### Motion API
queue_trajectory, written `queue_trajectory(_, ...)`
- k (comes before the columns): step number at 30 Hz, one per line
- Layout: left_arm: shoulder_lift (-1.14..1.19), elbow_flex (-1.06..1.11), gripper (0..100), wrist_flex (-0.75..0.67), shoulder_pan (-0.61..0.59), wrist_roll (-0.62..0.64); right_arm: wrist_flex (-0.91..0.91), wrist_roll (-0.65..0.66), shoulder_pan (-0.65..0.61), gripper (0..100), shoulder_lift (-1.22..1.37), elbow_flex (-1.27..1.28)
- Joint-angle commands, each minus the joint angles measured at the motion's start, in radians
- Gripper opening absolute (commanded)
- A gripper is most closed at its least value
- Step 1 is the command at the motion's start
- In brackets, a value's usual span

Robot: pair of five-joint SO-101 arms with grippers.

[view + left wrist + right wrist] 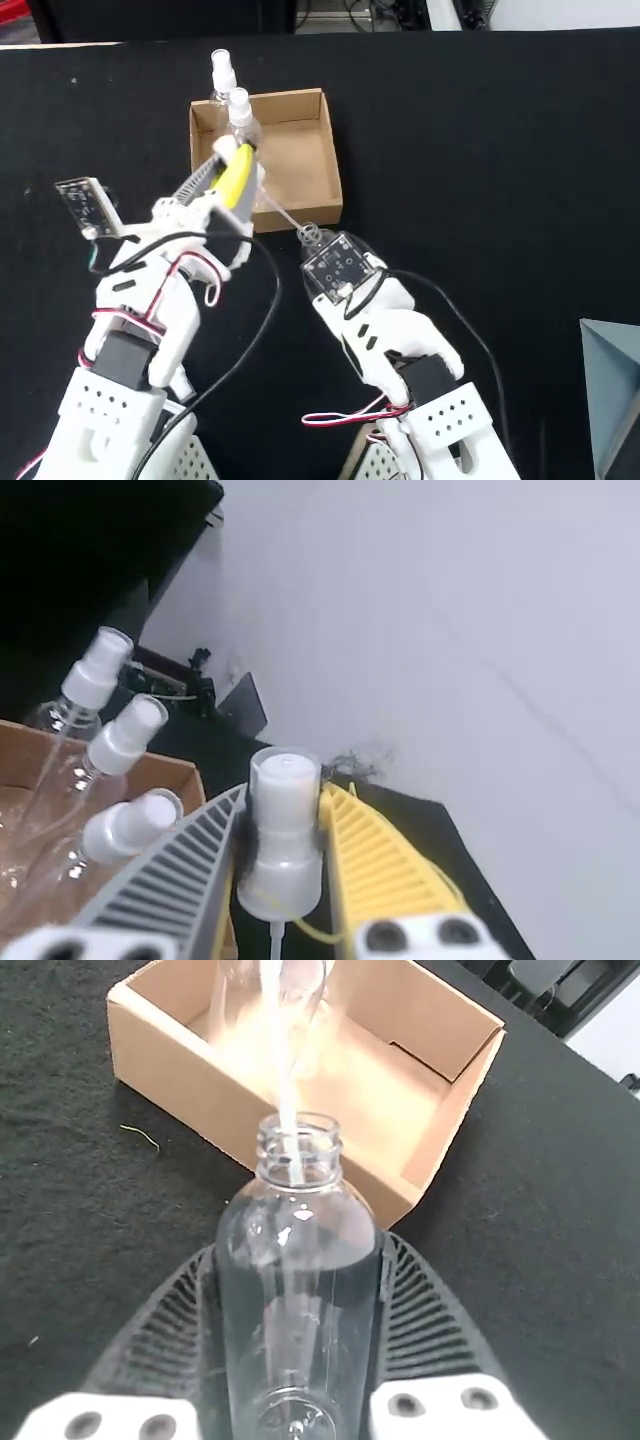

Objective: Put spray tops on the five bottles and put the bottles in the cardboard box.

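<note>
Clear and with no top on it, the bottle (300, 1300) is clamped between the dark ribbed fingers of the right gripper (300, 1252). The fingers are drawn in tight against its two sides. The bottle's open neck points toward the cardboard box (170, 1065) and lies just short of the box's near wall, over the black table (80, 1210). A thin white dip tube (285, 1110) slants from above the box down into that neck, its lower end already inside the bottle. The tube hangs from the spray top (285, 825), which the left gripper (283, 795) pinches by its white body. One grey finger and one yellow finger are closed on either side of it. In the high view this gripper is over the near left part of the box. Farther off, inside the box toward its far wall, are three capped bottles (127, 735) close together, each with a white spray head.
</note>
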Motion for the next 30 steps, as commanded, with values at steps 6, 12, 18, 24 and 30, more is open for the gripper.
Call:
queue_trajectory(6,-0.017,0.018,3,-0.018,0.067,0.000,-0.031,-0.025,-0.025,5.0,-0.025,-0.007)
queue_trajectory(12,-0.017,0.047,3,-0.025,0.068,0.000,-0.031,-0.026,-0.025,5.0,-0.025,-0.010)
queue_trajectory(18,-0.015,0.051,3,-0.018,0.068,0.000,-0.032,-0.095,-0.025,5.0,-0.027,-0.028)
queue_trajectory(24,-0.008,0.051,3,-0.018,0.070,0.000,-0.061,-0.097,-0.026,5.0,-0.027,-0.027)
queue_trajectory(30,-0.008,0.074,3,-0.025,0.113,0.000,-0.066,-0.091,-0.026,5.0,-0.027,-0.030)
